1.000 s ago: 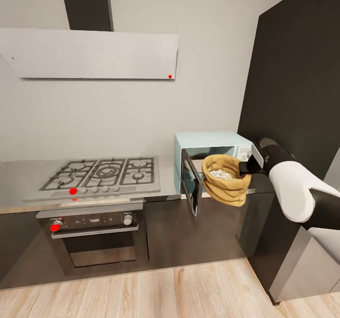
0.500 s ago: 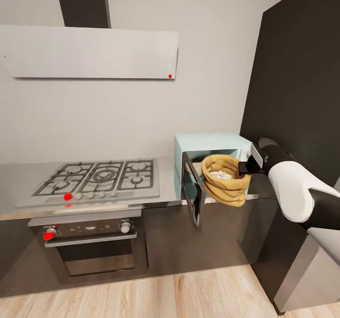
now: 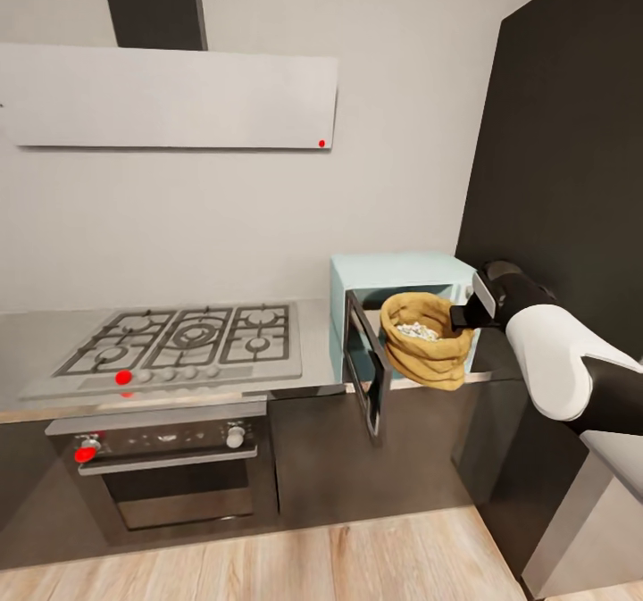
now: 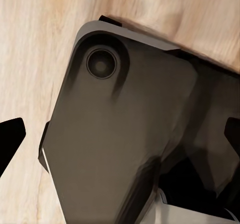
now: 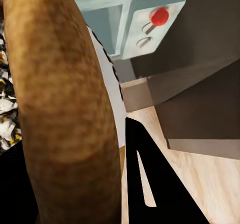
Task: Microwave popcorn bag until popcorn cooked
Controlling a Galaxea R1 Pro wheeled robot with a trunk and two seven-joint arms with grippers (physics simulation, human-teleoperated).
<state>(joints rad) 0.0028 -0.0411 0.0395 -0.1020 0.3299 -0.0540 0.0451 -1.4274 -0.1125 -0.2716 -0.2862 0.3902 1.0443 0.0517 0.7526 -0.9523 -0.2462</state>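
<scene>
Floor first: our left hand (image 4: 120,134) hangs low over the wood floor (image 4: 45,39) next to our own dark base, and we honestly can't tell if it's released or clenched, only two dark tips peek in at the frame edges.

Further out, our right hand (image 3: 462,317) is clamped on the thick rolled rim of the popcorn bag (image 3: 427,351), holding it in the air right at the mouth of the microwave (image 3: 402,271). Its door (image 3: 368,364) swings open toward us, and the bag is in front of the opening, not inside yet as far as we can judge. Pale popcorn (image 3: 418,329) sits in the open top.

Our guess is the bag's light and floppy, crumpled paper that'll sag and tip if we tilt it. The rolled rim looks like the stiffest spot, so that's where to hold.

Beyond, the worktop (image 3: 313,373) carries the gas hob (image 3: 179,338) off to the left.
</scene>
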